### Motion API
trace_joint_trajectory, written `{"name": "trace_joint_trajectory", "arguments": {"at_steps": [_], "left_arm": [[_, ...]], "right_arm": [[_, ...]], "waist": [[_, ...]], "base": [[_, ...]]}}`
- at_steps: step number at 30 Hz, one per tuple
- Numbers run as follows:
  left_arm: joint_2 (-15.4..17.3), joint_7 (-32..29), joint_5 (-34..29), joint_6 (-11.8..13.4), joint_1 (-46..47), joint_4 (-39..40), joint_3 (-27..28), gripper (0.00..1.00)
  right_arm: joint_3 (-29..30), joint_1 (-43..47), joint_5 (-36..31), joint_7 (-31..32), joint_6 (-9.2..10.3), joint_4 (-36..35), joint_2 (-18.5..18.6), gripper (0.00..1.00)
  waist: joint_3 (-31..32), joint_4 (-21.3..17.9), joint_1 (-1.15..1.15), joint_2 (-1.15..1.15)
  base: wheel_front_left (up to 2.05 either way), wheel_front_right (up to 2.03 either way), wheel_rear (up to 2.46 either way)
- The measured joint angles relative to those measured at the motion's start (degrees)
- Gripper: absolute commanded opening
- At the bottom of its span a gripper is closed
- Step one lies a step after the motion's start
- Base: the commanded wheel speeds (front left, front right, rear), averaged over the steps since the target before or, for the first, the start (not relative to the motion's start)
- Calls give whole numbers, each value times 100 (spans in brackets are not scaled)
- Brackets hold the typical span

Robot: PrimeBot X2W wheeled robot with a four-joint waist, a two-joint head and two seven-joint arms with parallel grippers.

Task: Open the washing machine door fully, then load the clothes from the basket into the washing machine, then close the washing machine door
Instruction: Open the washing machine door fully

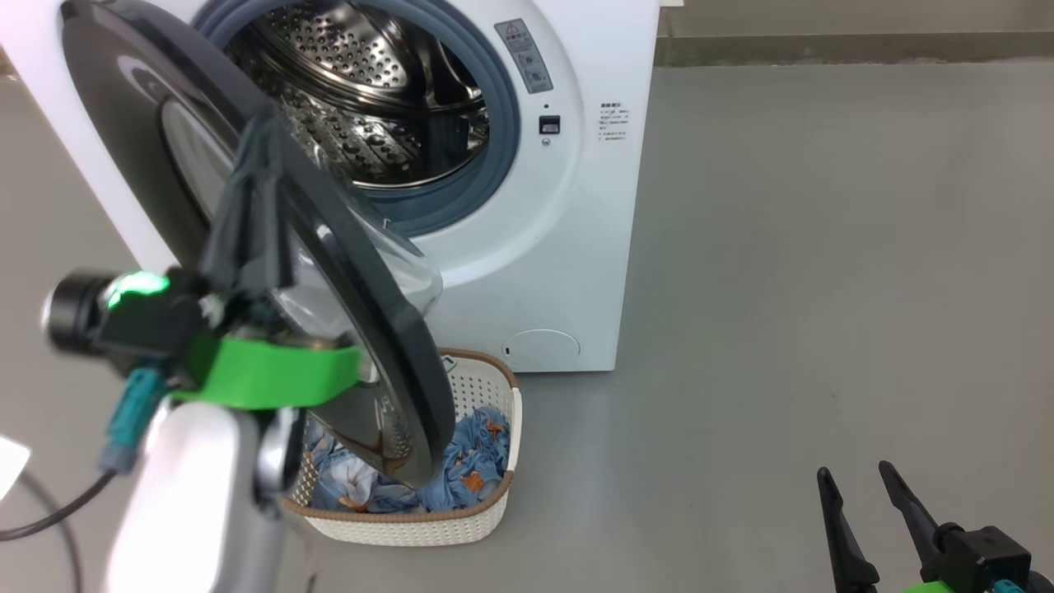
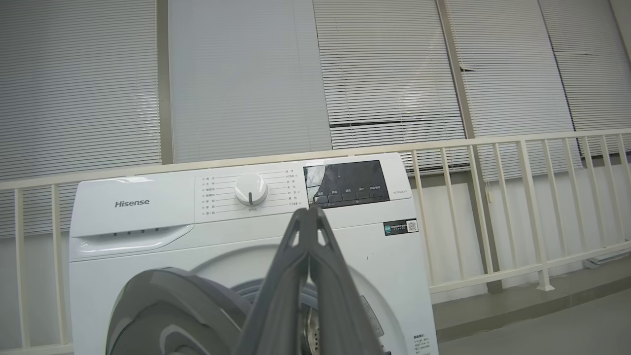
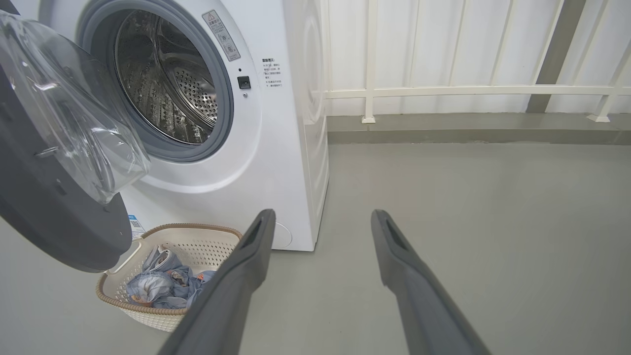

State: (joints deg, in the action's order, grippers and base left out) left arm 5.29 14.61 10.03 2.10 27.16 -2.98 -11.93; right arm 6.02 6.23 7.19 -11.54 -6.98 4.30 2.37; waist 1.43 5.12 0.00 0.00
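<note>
Left claw (image 2: 309,213) is clenched, its two dark fingers pressed tip to tip with nothing between them, raised by the outer face of the washing machine door (image 1: 115,91). Right claw (image 3: 323,219) hangs released, low over the grey floor (image 1: 823,288). The door stands swung out from the white washing machine (image 1: 576,247), with its glossy black rim outward and its clear glass bowl bulging toward the perforated steel drum (image 1: 362,91). Under the door's lower edge, the cream basket (image 1: 461,523) sits on the floor just before the machine, holding crumpled light blue clothes (image 1: 478,461) with orange figures.
</note>
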Motion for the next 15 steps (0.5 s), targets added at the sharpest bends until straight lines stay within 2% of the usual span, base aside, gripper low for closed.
{"name": "trace_joint_trajectory", "arguments": {"at_steps": [3, 7, 15], "left_arm": [[-98, -96, -81, -3, 268, 292, -320, 0], [-254, -377, -81, -96, 494, 710, -1076, 0], [-314, -1106, 328, -109, 367, 828, -2141, 0]], "right_arm": [[-9, 3, 1, -7, 0, -9, 0, 100], [-14, 4, 2, -15, 0, -25, -1, 100], [-52, 4, 36, -16, 0, -30, -1, 100]], "waist": [[-6, -31, 0, 0], [-23, -85, 0, 0], [-69, -167, 0, 0]], "base": [[0, 0, 0], [0, 0, 0], [0, 0, 0]]}}
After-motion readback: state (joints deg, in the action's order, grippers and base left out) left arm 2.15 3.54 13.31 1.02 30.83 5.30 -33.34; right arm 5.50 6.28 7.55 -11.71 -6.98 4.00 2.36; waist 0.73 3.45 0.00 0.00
